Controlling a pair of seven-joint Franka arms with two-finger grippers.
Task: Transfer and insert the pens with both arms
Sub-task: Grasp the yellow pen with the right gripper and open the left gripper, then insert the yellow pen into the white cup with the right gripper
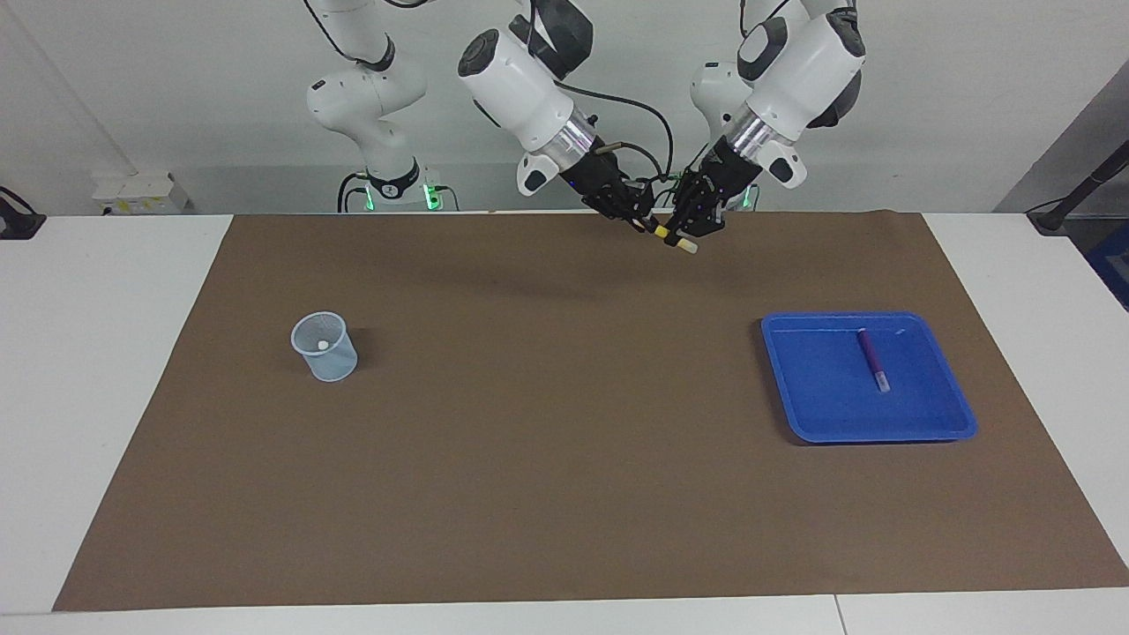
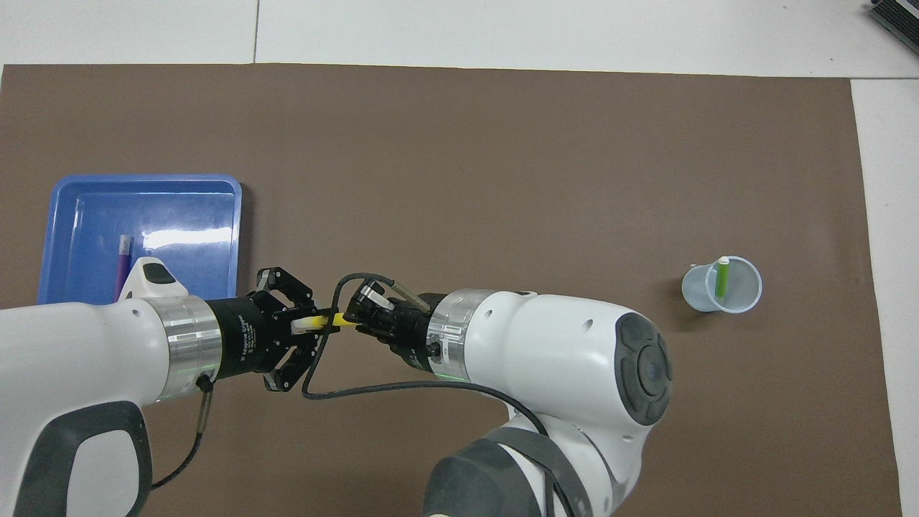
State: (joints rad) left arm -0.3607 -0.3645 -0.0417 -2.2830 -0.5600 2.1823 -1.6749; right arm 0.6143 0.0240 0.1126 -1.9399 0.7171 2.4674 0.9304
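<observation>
A clear, thin-walled plastic cup stands upright on the brown mat toward the right arm's end of the table, and the green pen leans inside it with its whitish cap up. Toward the left arm's end lies a glossy blue tray, rectangular with rounded corners and a raised rim; the slim purple pen lies flat in it. Over the mat's edge nearest the robots, the two black grippers meet tip to tip around the yellow pen. The right gripper is clamped on its yellow barrel. The left gripper is at the whitish end, but whether its fingers have let go I cannot tell.
</observation>
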